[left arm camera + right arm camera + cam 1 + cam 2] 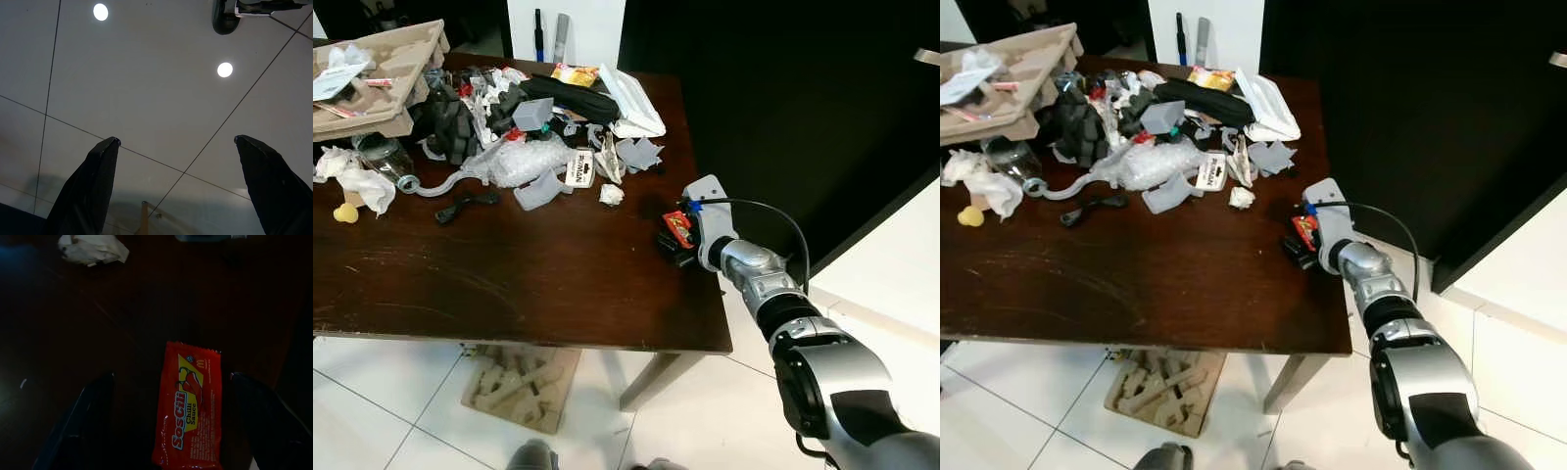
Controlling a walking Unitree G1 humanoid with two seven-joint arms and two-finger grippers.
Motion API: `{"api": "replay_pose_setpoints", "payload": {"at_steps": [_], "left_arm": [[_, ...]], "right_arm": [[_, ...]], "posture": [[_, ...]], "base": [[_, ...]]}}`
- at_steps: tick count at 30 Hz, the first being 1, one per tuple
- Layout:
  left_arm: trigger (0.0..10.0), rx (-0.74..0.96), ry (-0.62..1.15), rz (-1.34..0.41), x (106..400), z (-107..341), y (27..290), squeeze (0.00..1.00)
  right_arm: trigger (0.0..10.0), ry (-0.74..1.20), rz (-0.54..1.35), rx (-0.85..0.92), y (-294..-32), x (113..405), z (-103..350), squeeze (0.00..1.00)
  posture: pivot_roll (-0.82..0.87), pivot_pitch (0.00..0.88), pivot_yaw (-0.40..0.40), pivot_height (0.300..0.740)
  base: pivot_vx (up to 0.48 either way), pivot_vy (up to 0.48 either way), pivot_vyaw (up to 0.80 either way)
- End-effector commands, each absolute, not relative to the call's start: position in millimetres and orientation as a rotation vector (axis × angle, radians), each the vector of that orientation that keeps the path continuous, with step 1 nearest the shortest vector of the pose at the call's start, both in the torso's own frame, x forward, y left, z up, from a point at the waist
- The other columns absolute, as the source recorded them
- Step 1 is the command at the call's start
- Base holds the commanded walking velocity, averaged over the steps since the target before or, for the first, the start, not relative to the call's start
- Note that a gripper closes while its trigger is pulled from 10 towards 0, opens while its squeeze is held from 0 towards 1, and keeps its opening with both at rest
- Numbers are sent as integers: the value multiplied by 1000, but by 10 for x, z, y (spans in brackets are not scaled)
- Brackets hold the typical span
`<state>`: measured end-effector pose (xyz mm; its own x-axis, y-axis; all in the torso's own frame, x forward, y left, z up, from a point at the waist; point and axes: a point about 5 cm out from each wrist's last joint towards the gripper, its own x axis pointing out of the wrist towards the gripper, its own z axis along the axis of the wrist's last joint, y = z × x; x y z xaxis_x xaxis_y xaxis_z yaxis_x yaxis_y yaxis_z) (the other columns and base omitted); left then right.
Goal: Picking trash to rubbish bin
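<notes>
Near the right edge of the dark wooden worktop, with bare wood toward the heap of mixed trash, the right gripper spreads its fingers around a red chilli sauce sachet. The wrist view reads its yellow label. The left gripper, fingers spread, faces white floor tiles.

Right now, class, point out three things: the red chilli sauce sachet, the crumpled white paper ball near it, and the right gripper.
red chilli sauce sachet (190,406), right wrist view, middle of its printed face.
crumpled white paper ball (611,194), left eye view, its centre.
right gripper (672,242), left eye view, midway between its fingertips.
</notes>
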<state>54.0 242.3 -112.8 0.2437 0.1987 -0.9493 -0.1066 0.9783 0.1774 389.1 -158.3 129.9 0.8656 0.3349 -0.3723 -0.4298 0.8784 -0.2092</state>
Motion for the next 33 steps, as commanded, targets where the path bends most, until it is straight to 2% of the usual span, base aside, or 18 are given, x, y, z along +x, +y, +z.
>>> {"api": "replay_pose_setpoints", "payload": {"at_steps": [1, 7, 11, 12, 13, 14, 15, 16, 21, 23, 24, 26, 27, 33], "left_arm": [[10000, 59, 1346, 204, 435, -1160, 2354, 0], [10000, 56, 1343, 207, 446, -1157, 2361, 0], [10000, 53, 1341, 207, 452, -1157, 2356, 0], [10000, 53, 1341, 206, 452, -1158, 2353, 0], [10000, 52, 1342, 205, 451, -1159, 2349, 0], [10000, 52, 1342, 204, 450, -1160, 2347, 0], [10000, 52, 1342, 204, 450, -1160, 2347, 0], [10000, 52, 1343, 204, 448, -1160, 2346, 0], [10000, 53, 1344, 204, 442, -1160, 2351, 0], [10000, 54, 1345, 203, 440, -1159, 2355, 0], [10000, 56, 1345, 202, 439, -1158, 2358, 0], [10000, 57, 1345, 202, 438, -1158, 2359, 0], [10000, 58, 1346, 201, 436, -1158, 2361, 0], [10000, 64, 1348, 195, 431, -1158, 2362, 0]], "right_arm": [[0, 522, 392, -295, -1670, 3719, 925, 0], [0, 603, 348, -217, -1696, 3674, 841, 0], [784, 618, 333, -139, -1689, 3663, 824, 0], [1961, 605, 335, -99, -1669, 3672, 839, 0], [7333, 596, 333, -62, -1653, 3681, 852, 0], [9137, 592, 326, -38, -1645, 3686, 860, 0], [9137, 592, 326, -38, -1645, 3686, 860, 0], [10000, 600, 309, -12, -1648, 3686, 858, 0], [10000, 583, 316, -17, -1634, 3697, 876, 0], [10000, 517, 348, 2, -1595, 3739, 957, 0], [10000, 452, 370, 19, -1581, 3774, 1037, 314], [10000, 410, 383, 30, -1576, 3796, 1091, 314], [10000, 381, 383, 47, -1582, 3814, 1135, 1000], [10000, 305, 356, 76, -1645, 3877, 1287, 1000]], "posture": [[254, 194, -86, 740], [253, 191, -90, 740], [258, 190, -93, 740], [259, 188, -95, 740], [260, 189, -94, 740], [260, 189, -94, 740], [260, 189, -94, 740], [262, 188, -96, 740], [264, 186, -98, 740], [264, 186, -98, 740], [266, 184, -98, 740], [266, 184, -98, 740], [268, 184, -96, 740], [265, 185, -92, 740]], "base": [[0, 0, 0], [0, 0, 0], [0, 0, 0], [0, 0, 0], [0, 0, 0], [0, 0, 0], [0, 0, 0], [0, 0, 0], [0, 0, 0], [0, 0, 0], [0, 0, 0], [0, 0, 0], [0, 0, 0], [0, 0, 0]]}}
